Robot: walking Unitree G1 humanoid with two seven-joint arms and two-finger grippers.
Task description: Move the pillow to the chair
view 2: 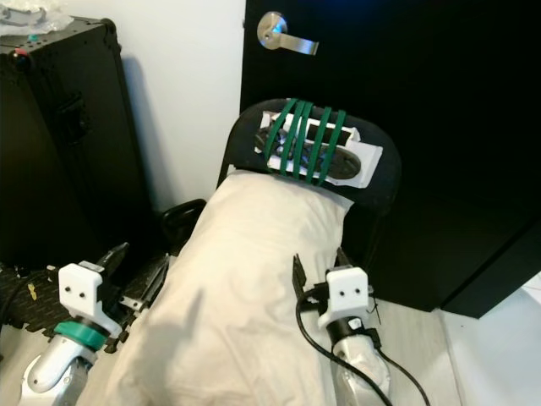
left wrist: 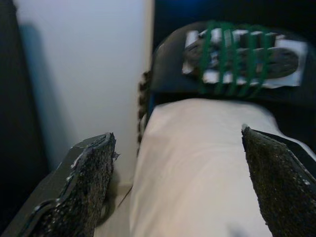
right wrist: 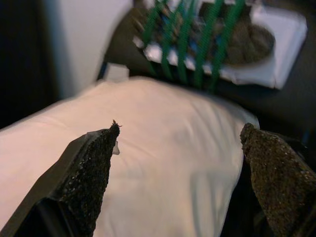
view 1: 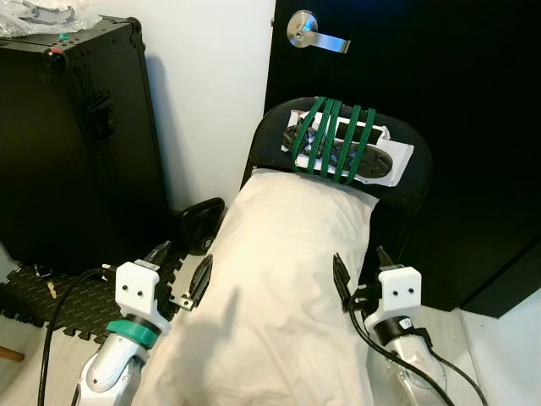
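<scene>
Pillow [view 1: 283, 279] lies lengthwise, far end propped against the chair [view 1: 416, 173] back just under the green-strapped bundle [view 1: 336, 144]; near end is between the two arms. Left gripper [view 1: 184, 279] and right gripper [view 1: 359, 275] flank it, fingers spread wide in both wrist views, pinching nothing. Judged step: placement nearly done or just released; next move calls for checking the pillow sits stable, then backing both arms clear without dragging it.
</scene>
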